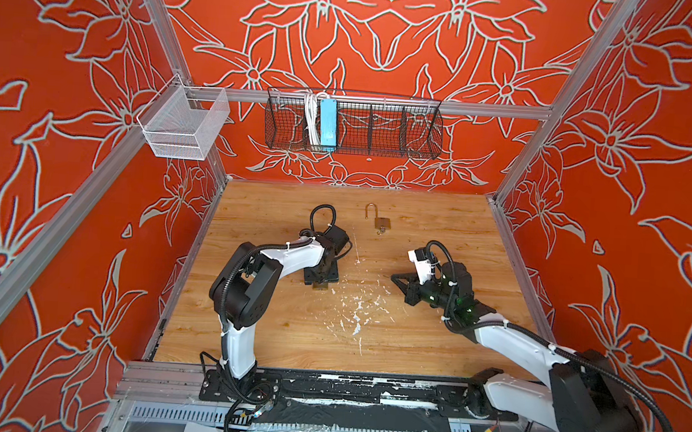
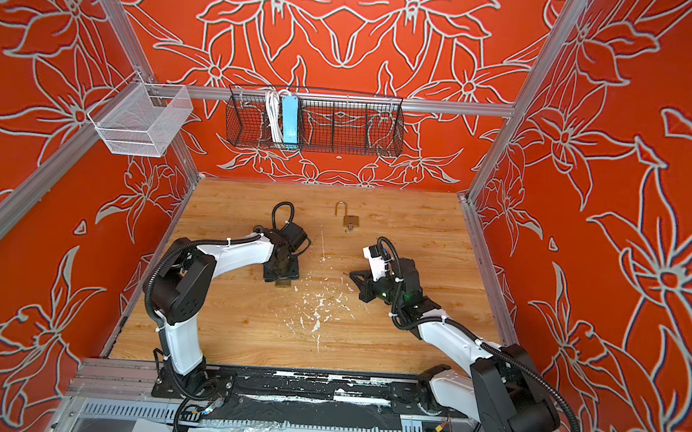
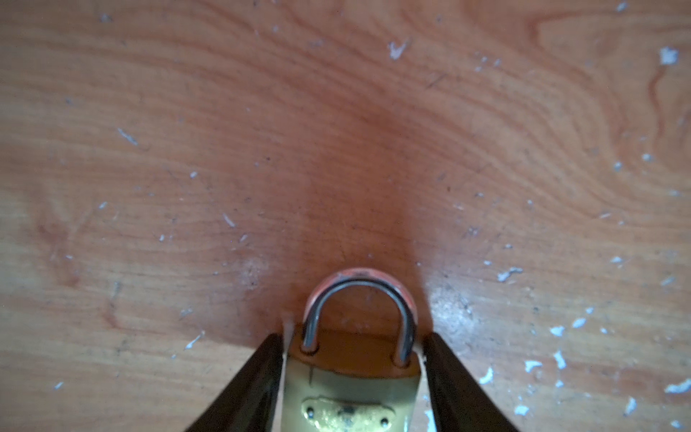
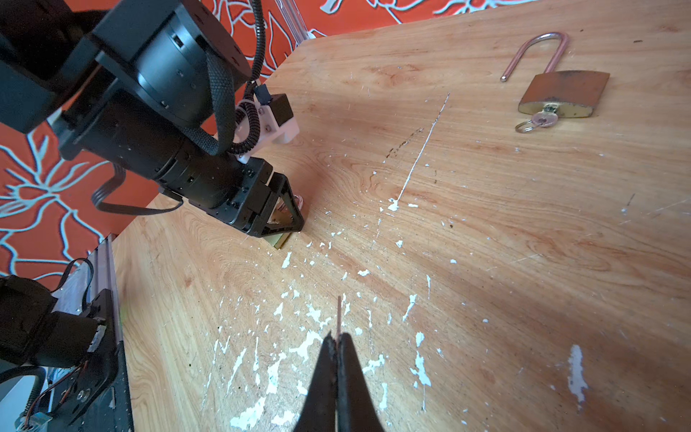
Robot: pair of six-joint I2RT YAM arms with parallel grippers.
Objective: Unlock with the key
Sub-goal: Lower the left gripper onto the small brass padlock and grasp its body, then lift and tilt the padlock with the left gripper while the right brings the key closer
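The bench (image 1: 285, 338) is tan wood grain flecked with white. The walls (image 1: 48, 163) are orange-red with pale grey flower outlines. The near padlock (image 3: 351, 389) is brass with a grey shackle, and the far padlock (image 4: 564, 93) is brass with a pinkish one. The left claw (image 3: 353, 336) and right claw (image 4: 337, 336) are black. The key (image 4: 338, 310) looks pinkish. The wire basket (image 1: 383, 132) is black, the mesh basket (image 1: 184, 126) white and the power strip (image 1: 328, 124) blue.

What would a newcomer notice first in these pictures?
The red flowered walls around the wooden table. At the table's far middle lies an open padlock with a key in it; nearer, the jaws of the left gripper flank a closed padlock, while the right gripper pinches a thin key.
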